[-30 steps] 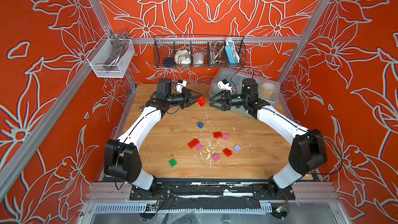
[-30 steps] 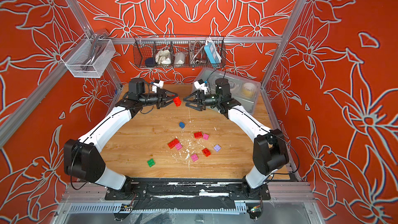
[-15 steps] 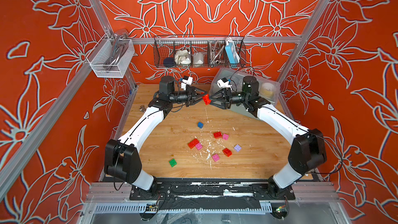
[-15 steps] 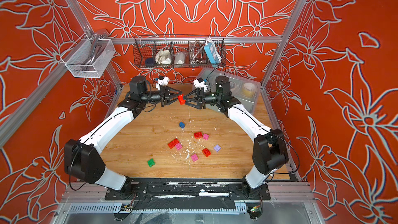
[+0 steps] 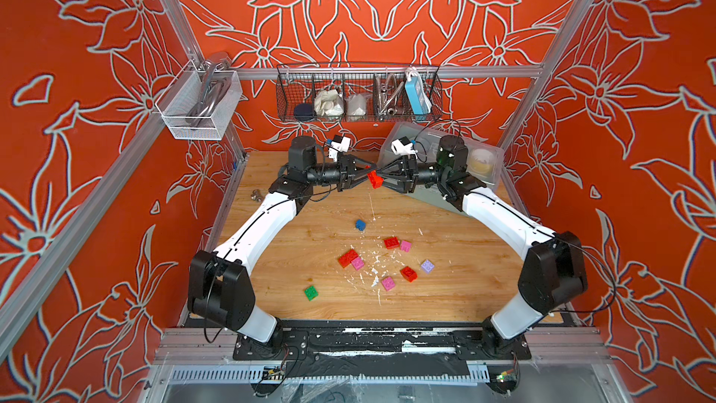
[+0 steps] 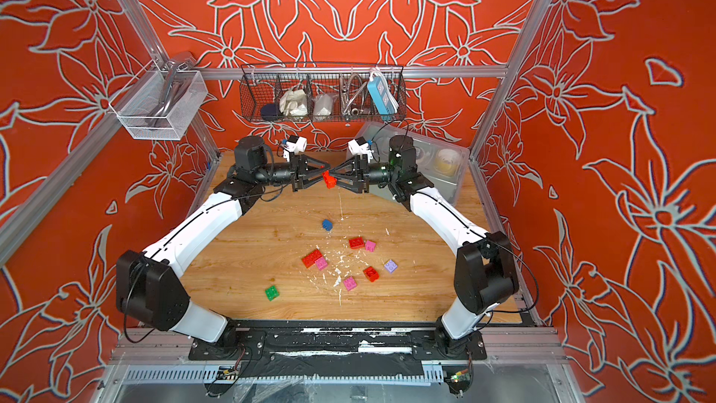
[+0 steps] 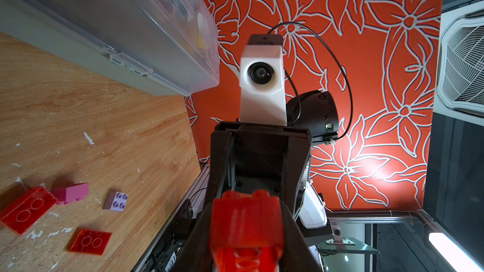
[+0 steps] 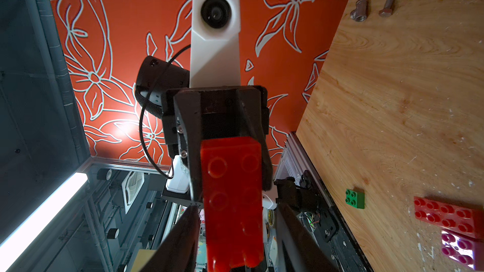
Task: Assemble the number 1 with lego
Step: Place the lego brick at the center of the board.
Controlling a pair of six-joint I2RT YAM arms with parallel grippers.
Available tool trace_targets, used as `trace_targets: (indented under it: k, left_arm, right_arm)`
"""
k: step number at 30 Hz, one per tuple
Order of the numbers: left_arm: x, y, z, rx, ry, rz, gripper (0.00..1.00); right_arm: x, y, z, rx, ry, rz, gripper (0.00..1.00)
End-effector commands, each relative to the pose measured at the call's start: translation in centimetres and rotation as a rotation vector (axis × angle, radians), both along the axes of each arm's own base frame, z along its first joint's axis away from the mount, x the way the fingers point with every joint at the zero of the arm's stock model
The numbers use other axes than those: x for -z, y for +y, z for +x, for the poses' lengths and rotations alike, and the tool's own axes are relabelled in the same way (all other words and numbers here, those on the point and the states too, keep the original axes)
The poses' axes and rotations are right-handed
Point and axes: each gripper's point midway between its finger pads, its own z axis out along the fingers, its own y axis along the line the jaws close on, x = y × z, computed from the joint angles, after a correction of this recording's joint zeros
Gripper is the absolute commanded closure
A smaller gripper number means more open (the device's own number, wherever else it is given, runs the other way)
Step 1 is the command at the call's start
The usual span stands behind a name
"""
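The left end effector [image 5: 369, 176] grips a red lego brick [image 5: 374, 180] above the counter [image 5: 310, 234]. The right end effector [image 5: 383, 180] sits around it; its grip is unclear.

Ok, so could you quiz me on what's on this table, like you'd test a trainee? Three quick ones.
1. True or false: the red brick set apart from the rest lies on the table.
2. Which lies nearest the table's left edge? A blue brick, B green brick, C lilac brick.
3. How many pink bricks lie on the table?
Key: 1 false, the left gripper holds it in the air; 2 B; 3 three.
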Motion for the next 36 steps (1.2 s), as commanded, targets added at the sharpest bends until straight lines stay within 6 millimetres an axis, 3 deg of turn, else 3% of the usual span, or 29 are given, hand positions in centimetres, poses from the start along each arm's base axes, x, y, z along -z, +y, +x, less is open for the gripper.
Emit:
trace_targets:
  k: [1, 15, 18, 20, 22, 26, 29, 33, 36]
  left_arm:
    - [-2.1, -0.5, -0.3, 0.025, -0.075, -0.027, 0.81]
    - [-2.2, -1.1, 0.3, 0.040, -0.112, -0.020, 0.81]
    - [-2.5, -1.3, 0.5, 0.044, -0.123, -0.022, 0.81]
    - [-2.5, -1.3, 0.6, 0.044, -0.122, -0.020, 0.76]
    - [-2.3, -1.3, 0.6, 0.044, -0.114, -0.015, 0.60]
    - [-1.6, -0.5, 0.3, 0.016, -0.085, 0.028, 0.41]
    - [-0.7, 1.7, 0.5, -0.069, -0.036, 0.082, 0.36]
    - [2.5, 5.7, 0.4, -0.229, 0.082, 0.241, 0.36]
    - [6.0, 7.2, -0.6, -0.270, 0.167, 0.388, 0.36]
  right_arm:
    - [-0.7, 0.2, 0.0, -0.004, -0.019, 0.025, 0.50]
    - [-0.3, 0.7, 0.0, -0.038, 0.040, 0.026, 0.53]
    - [0.0, 0.7, -0.1, -0.045, 0.049, 0.023, 0.58]
    - [0.0, 0.7, 0.0, -0.044, 0.049, 0.022, 0.62]
    - [0.4, 0.7, 0.1, -0.039, 0.055, 0.014, 0.66]
    - [2.2, 0.5, 0.2, -0.013, 0.061, -0.041, 0.71]
    - [4.1, 0.1, 0.3, 0.023, 0.002, -0.130, 0.75]
    - [7.7, -1.6, 1.2, 0.121, -0.138, -0.365, 0.77]
    - [10.8, -3.7, 2.2, 0.183, -0.304, -0.607, 0.78]
